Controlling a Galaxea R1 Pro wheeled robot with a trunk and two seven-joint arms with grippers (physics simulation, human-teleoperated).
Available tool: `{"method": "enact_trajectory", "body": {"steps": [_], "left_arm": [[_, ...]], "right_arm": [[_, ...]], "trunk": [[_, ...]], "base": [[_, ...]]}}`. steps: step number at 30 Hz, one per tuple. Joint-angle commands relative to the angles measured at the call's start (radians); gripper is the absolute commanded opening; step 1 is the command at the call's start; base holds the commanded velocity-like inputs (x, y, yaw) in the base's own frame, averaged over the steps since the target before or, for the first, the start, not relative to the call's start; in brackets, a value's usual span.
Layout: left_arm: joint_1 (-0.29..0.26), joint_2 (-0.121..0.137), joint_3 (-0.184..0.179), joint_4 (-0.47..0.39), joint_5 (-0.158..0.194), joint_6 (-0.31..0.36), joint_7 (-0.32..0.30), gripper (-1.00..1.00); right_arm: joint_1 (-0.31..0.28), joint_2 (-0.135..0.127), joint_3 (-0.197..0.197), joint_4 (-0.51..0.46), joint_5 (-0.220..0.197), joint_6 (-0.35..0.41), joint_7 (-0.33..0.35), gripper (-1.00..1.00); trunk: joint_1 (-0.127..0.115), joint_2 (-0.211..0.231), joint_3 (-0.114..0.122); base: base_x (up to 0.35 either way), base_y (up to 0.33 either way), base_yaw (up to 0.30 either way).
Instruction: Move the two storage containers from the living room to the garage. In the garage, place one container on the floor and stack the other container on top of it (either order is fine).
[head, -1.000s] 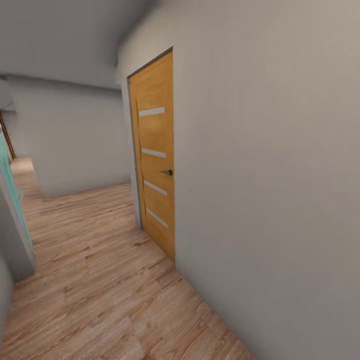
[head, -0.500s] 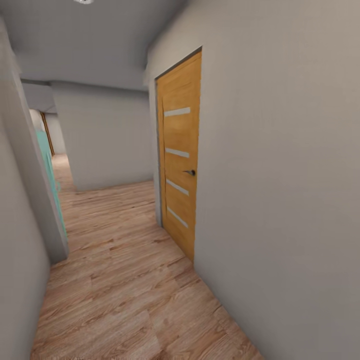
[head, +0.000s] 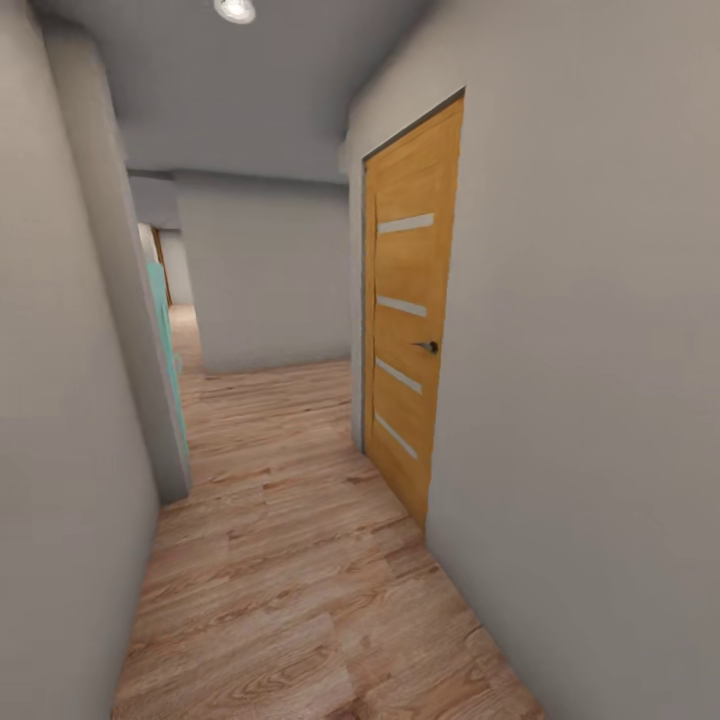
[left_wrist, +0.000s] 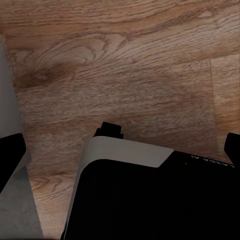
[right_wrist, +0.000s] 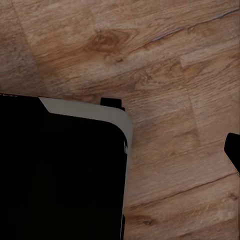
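The storage containers are out of view, and so are the living room and the garage. I am in a narrow grey hallway. My left gripper (left_wrist: 120, 160) hangs open over the wood planks, its dark fingertips (left_wrist: 11, 157) far apart at the picture's two sides with nothing between them. My right gripper (right_wrist: 120, 155) also looks open and empty, with one dark fingertip (right_wrist: 233, 152) at the picture's edge and the other lost against my black base (right_wrist: 60, 170).
An orange wooden door (head: 410, 320) with a dark handle stands shut in the right wall (head: 600, 400). A grey wall (head: 60, 450) runs close on the left, ending at a corner with a teal panel (head: 165, 330). Pale wood plank flooring (head: 290, 560) runs ahead to a grey end wall (head: 265, 270).
The whole head view has shifted: the orange door now sits further right in the picture, and the left wall and a ceiling light have come into view. The camera moved, not the things.
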Motion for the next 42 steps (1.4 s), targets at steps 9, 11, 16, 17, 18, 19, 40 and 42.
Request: {"method": "enact_trajectory", "body": {"steps": [9, 11, 16, 17, 18, 19, 40, 42], "left_arm": [[-0.001, -0.003, 0.004, 0.000, 0.004, -0.002, 0.002, 1.00], [-0.001, -0.003, 0.004, 0.000, 0.004, -0.002, 0.002, 1.00], [-0.001, -0.003, 0.004, -0.001, 0.002, -0.002, 0.002, 1.00], [-0.001, -0.003, 0.004, -0.001, 0.002, -0.002, 0.002, 1.00], [-0.001, -0.003, 0.004, -0.001, 0.002, -0.002, 0.002, 1.00], [-0.001, -0.002, 0.004, -0.001, 0.003, -0.002, 0.002, 1.00], [-0.001, 0.003, 0.004, -0.001, 0.005, -0.001, 0.002, 1.00], [-0.001, 0.003, 0.004, -0.001, 0.005, -0.001, 0.002, 1.00]], "right_arm": [[-0.001, -0.001, 0.009, 0.003, -0.007, -0.006, 0.000, 1.00], [-0.001, -0.001, 0.009, 0.003, -0.007, -0.006, 0.001, 1.00], [-0.001, -0.004, 0.010, 0.003, -0.005, -0.006, 0.001, 1.00], [-0.001, -0.004, 0.010, 0.002, -0.005, -0.006, 0.001, 1.00], [-0.001, -0.004, 0.011, 0.002, -0.004, -0.006, 0.002, 1.00], [-0.001, -0.003, 0.011, 0.002, -0.003, -0.006, 0.003, 1.00], [-0.001, -0.009, 0.013, 0.002, -0.003, -0.004, 0.003, 1.00], [-0.001, -0.010, 0.013, 0.002, -0.003, -0.004, 0.003, 1.00]], "trunk": [[0.000, -0.001, -0.001], [0.000, -0.001, -0.001], [0.000, -0.001, -0.001], [0.000, -0.001, -0.001], [0.000, -0.001, -0.001], [0.000, -0.001, -0.001], [0.000, -0.001, -0.001], [0.000, -0.001, -0.001]], "base": [[0.000, 0.000, 0.244], [0.000, 0.000, 0.055], [0.000, 0.000, 0.017], [0.000, 0.000, 0.005], [0.000, 0.000, 0.003], [0.000, 0.000, 0.001], [0.242, 0.000, 0.088], [0.322, 0.000, 0.269]]}}
